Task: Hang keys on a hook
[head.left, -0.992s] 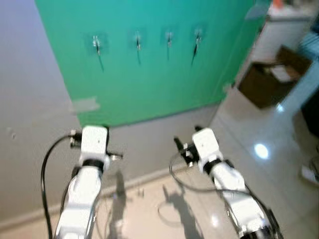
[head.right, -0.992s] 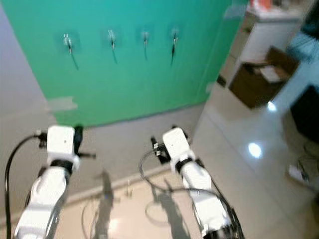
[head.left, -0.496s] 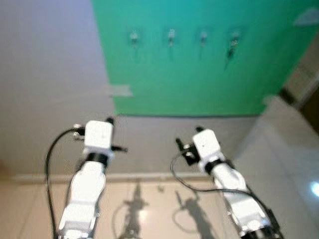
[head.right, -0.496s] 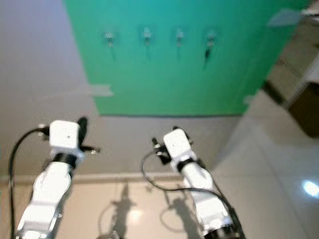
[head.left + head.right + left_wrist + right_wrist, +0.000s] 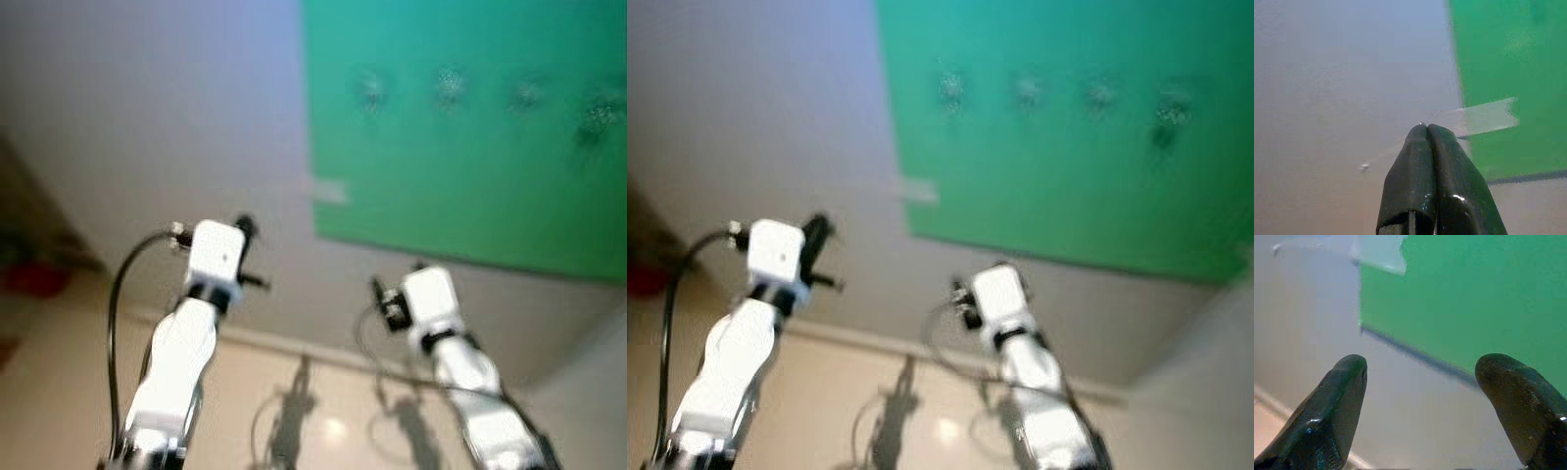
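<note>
Camera swings leftward since a second ago: green panel (image 5: 470, 137) now sits upper right, more grey wall (image 5: 147, 117) in view; both arms shift and turn. Left gripper (image 5: 1428, 128) jaws clenched, nothing visibly between them. Right gripper (image 5: 1418, 367) jaws released, empty. Hooks (image 5: 449, 88) blurred; dark smudge at rightmost hook (image 5: 596, 117) possibly keys, so orientation unreadable. Step judged: turning away or searching; next move calls for locating the keys.
</note>
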Available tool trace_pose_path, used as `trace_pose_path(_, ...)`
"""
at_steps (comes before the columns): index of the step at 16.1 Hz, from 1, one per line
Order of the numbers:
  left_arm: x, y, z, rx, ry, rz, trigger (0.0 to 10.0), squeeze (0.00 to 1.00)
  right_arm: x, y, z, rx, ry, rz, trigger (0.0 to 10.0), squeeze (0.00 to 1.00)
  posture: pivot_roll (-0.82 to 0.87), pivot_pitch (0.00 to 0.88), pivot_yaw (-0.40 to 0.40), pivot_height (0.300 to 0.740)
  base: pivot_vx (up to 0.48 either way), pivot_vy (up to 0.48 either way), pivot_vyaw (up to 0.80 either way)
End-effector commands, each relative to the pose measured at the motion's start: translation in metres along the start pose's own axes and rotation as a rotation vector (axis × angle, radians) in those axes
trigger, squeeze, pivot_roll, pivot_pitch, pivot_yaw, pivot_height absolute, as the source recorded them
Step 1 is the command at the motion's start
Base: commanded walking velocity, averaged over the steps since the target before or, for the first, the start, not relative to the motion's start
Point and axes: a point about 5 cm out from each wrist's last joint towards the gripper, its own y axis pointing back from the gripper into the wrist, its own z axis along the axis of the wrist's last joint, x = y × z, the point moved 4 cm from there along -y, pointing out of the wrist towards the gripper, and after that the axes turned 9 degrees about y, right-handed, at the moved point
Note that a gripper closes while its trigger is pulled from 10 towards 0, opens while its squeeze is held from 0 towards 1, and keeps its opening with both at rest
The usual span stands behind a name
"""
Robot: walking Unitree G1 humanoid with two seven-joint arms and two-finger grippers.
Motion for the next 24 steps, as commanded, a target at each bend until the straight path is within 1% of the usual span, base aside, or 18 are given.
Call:
trace_pose_path(1,0.004,0.0,-0.003,0.012,0.0,0.004,10.0,0.0,-0.001,-0.003,0.015,-0.05,-0.017,-0.011,10.0,0.0,-0.05,0.0,0.046,0.74,0.345,0.0,0.0)
trace_pose_path(2,0.004,0.002,-0.005,0.017,0.018,0.006,10.0,0.0,-0.004,-0.003,0.02,-0.07,-0.006,-0.015,10.0,0.0,-0.06,0.0,0.041,0.74,0.345,0.0,0.0)
trace_pose_path(3,0.003,0.002,-0.006,0.017,0.028,0.003,10.0,0.0,-0.006,-0.002,0.018,-0.053,-0.013,-0.012,10.0,0.0,-0.06,0.001,0.035,0.74,0.345,0.0,0.0)
trace_pose_path(5,0.0,0.005,-0.008,0.015,0.04,-0.004,10.0,0.0,-0.009,0.0,0.018,-0.044,-0.015,-0.006,10.0,0.0,-0.07,0.009,0.013,0.74,0.341,0.0,-0.8)
trace_pose_path(6,-0.004,0.007,-0.011,0.016,0.051,-0.017,10.0,0.0,-0.011,0.002,0.018,-0.046,0.022,0.004,10.0,0.0,-0.07,0.014,-0.005,0.74,0.341,0.0,-0.8)
trace_pose_path(7,-0.007,0.008,-0.011,0.013,0.058,-0.031,10.0,0.0,-0.012,0.003,0.018,-0.048,0.023,0.003,10.0,0.0,-0.07,0.015,-0.009,0.74,0.326,0.0,0.0)
trace_pose_path(9,-0.016,0.01,-0.005,-0.007,0.115,-0.088,10.0,0.0,-0.011,0.006,0.02,-0.063,0.042,0.024,10.0,0.0,-0.07,0.02,-0.021,0.74,0.0,0.0,0.0)
trace_pose_path(10,-0.027,0.012,0.002,-0.033,0.152,-0.166,10.0,0.0,-0.009,0.007,0.019,-0.057,0.044,0.033,10.0,0.0,-0.07,0.024,-0.028,0.74,0.0,0.0,0.0)
trace_pose_path(11,-0.042,0.017,0.011,-0.062,0.187,-0.287,10.0,0.0,-0.008,0.008,0.018,-0.051,0.043,0.039,10.0,0.0,-0.07,0.028,-0.031,0.74,0.0,0.0,0.0)
trace_pose_path(12,-0.051,0.02,0.016,-0.066,0.209,-0.367,10.0,0.0,-0.006,0.009,0.017,-0.047,0.041,0.043,10.0,0.0,-0.07,0.03,-0.032,0.74,0.0,0.0,0.0)
trace_pose_path(13,-0.053,0.021,0.017,-0.066,0.214,-0.387,10.0,0.0,-0.006,0.009,0.017,-0.046,0.041,0.044,10.0,0.0,-0.07,0.03,-0.032,0.74,0.0,0.0,0.0)
trace_pose_path(15,-0.049,0.015,0.027,-0.108,0.207,-0.41,10.0,0.0,-0.005,0.008,0.017,-0.046,0.038,0.047,10.0,0.0,-0.07,0.035,-0.032,0.74,0.0,0.0,0.0)
trace_pose_path(16,-0.043,0.005,0.041,-0.149,0.233,-0.458,10.0,0.0,-0.004,0.008,0.018,-0.047,0.035,0.05,10.0,0.0,-0.07,0.035,-0.03,0.74,0.0,0.0,0.0)
trace_pose_path(17,-0.042,0.003,0.044,-0.152,0.242,-0.48,10.0,0.0,-0.003,0.008,0.019,-0.047,0.034,0.05,10.0,0.0,-0.07,0.035,-0.029,0.74,0.0,0.0,0.0)
trace_pose_path(19,-0.043,-0.003,0.051,-0.149,0.278,-0.564,10.0,0.0,-0.003,0.008,0.019,-0.048,0.03,0.048,10.0,0.0,-0.06,0.034,-0.025,0.74,0.0,0.0,0.0)
trace_pose_path(20,-0.043,-0.003,0.051,-0.149,0.278,-0.564,10.0,0.0,-0.003,0.008,0.019,-0.048,0.03,0.048,10.0,0.0,-0.06,0.034,-0.025,0.74,0.0,0.0,0.0)
trace_pose_path(22,-0.049,-0.012,0.061,-0.155,0.322,-0.653,10.0,0.0,-0.001,0.007,0.021,-0.056,0.024,0.057,10.0,0.0,-0.06,0.034,-0.022,0.74,0.0,0.0,0.0)
trace_pose_path(24,-0.047,-0.025,0.069,-0.165,0.358,-0.703,10.0,0.0,0.014,0.012,0.032,-0.118,0.016,0.155,10.0,0.0,-0.08,0.036,-0.008,0.74,0.0,0.0,0.0)
